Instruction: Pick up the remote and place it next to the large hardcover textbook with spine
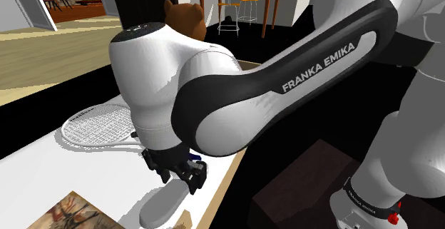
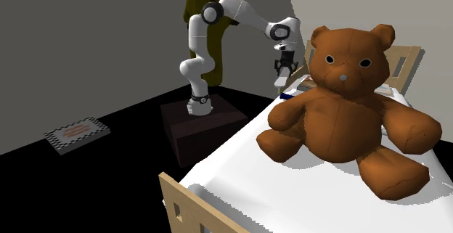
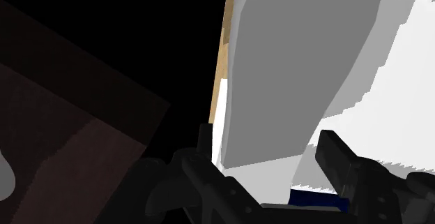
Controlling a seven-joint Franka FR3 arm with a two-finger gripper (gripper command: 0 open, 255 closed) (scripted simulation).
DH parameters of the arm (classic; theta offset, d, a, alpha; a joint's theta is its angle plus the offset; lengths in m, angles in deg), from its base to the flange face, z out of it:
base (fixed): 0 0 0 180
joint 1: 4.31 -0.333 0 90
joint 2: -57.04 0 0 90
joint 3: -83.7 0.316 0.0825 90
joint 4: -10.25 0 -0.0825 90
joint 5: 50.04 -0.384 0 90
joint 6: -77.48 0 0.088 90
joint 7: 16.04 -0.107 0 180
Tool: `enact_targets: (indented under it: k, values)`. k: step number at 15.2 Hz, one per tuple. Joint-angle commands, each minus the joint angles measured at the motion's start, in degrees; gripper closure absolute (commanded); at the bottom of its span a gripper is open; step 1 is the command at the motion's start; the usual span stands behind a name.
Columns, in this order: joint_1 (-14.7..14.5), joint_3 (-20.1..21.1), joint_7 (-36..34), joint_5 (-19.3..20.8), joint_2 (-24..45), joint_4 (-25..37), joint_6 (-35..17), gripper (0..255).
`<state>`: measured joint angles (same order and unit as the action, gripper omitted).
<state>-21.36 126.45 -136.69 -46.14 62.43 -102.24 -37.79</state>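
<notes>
The gripper (image 1: 187, 179) is closed on one end of the remote (image 1: 160, 205), a plain grey, rounded, elongated slab. In the wrist view it sits clasped between the two black fingers (image 3: 340, 158), and most of its length sticks out past them. It hangs just over the bed (image 1: 43, 170), close to the bed's wooden side rail and clear of the white sheet.

The remote looks light and rigid. Its smooth, curved faces could slip, and a grip this far toward one end lets the long free part swing or pivot. A hold nearer its middle, across the narrow width, would carry it more steadily.

A book with a pictured cover (image 1: 71, 213) lies on the bed farther in from the rail, near a tennis racket (image 1: 96, 124). I judge this book to be the textbook the remote goes beside.
</notes>
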Motion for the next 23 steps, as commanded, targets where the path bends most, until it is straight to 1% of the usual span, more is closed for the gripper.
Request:
enact_targets:
  k: [1, 9, 17, 23]
  values:
    - [-1.43, 0.75, -2.89, 1.35, 1.67, 0.82, -0.34, 255]
    - [-2.11, 0.23, -4.66, 3.94, 4.65, -2.64, -5.89, 255]
    - [-3.17, -0.85, -6.99, 7.40, 8.43, -5.27, -11.21, 255]
    - [-3.16, -0.84, -6.99, 7.40, 8.43, -5.27, -11.21, 255]
